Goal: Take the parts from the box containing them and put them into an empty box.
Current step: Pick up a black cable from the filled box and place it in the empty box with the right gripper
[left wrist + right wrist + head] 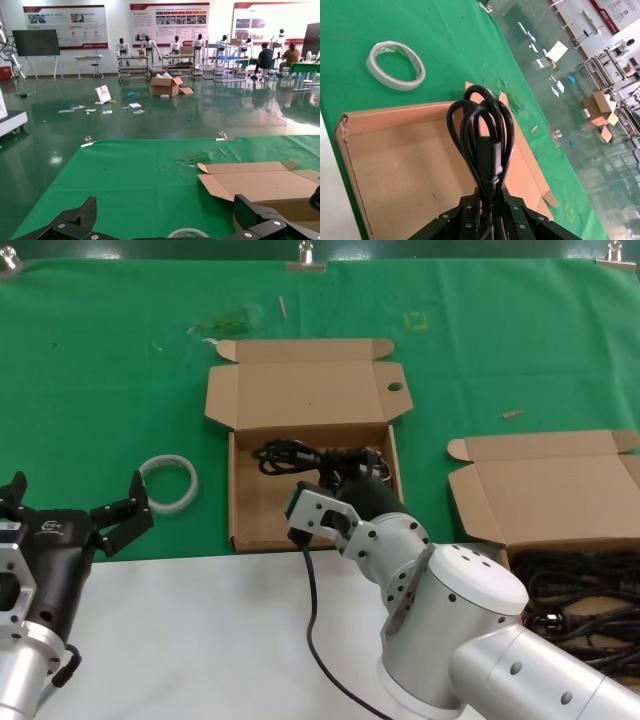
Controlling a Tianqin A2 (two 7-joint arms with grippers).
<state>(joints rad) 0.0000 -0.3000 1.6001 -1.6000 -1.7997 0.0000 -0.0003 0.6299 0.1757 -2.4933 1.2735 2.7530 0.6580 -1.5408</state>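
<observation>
Left pincer lower left, fingers spread, idle. Right pincer frame centre, clamped on cable coil, over holed-lid box. Remaining cables lower right in second box. White ring on green counter.

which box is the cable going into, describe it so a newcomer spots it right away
On the green cloth, find the open cardboard box in the middle, next to the white tape ring. The right gripper holds a black cable coil over it. Unlike the box at the right, its lid has a small oval hole.
</observation>
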